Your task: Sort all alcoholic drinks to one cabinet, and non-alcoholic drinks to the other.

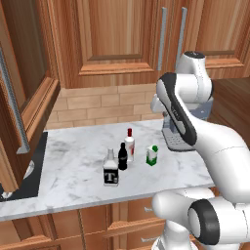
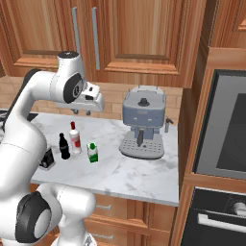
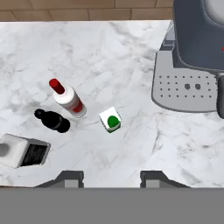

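Your gripper hangs empty, jaws apart, over the carton mid-counter — light, crushable — so pinch its flat sides gently.

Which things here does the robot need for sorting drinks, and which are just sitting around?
Needed: "T" bottle, red-capped white bottle, small black bottle, green-and-white carton.

Just sitting around: coffee machine, oven, drawers.

Even, bright rendered light; soft shadows, sharp, no glare.
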